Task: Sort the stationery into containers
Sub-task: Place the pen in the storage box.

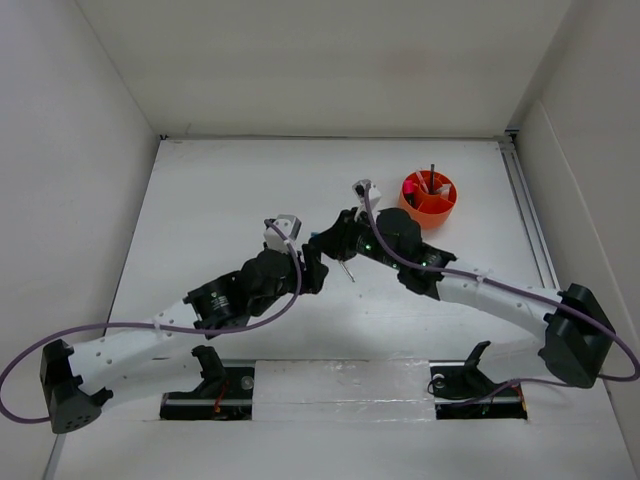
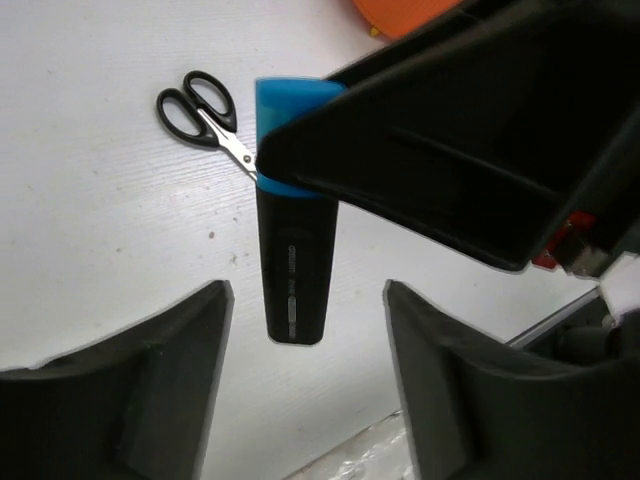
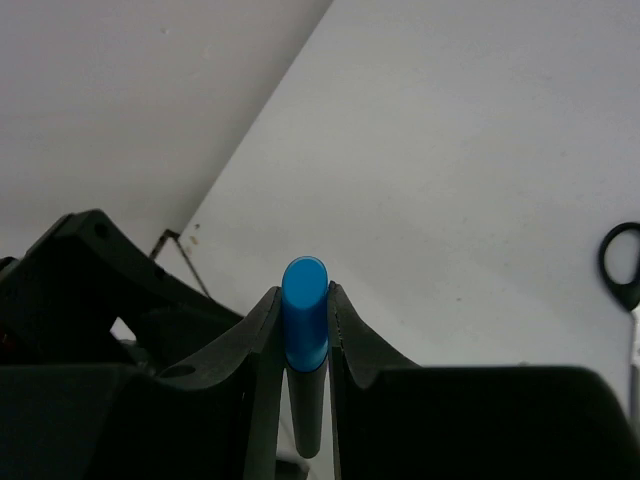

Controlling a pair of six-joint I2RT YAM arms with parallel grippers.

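Note:
A blue-capped black highlighter (image 2: 293, 270) hangs above the table between the two arms. My right gripper (image 3: 303, 291) is shut on its blue cap (image 3: 304, 300), and its dark finger covers part of the cap in the left wrist view. My left gripper (image 2: 308, 292) is open, its fingers standing clear on both sides of the highlighter's black end. Black-handled scissors (image 2: 205, 110) lie flat on the table beyond it, and one handle of the scissors (image 3: 622, 265) shows at the right wrist view's edge. The round orange organiser (image 1: 428, 195) stands at the back right with pens upright in it.
White walls enclose the table on the left, back and right. A metal rail (image 1: 528, 215) runs along the right edge. An edge of the orange organiser (image 2: 400, 12) shows at the top of the left wrist view. Both arms meet at mid-table (image 1: 320, 255).

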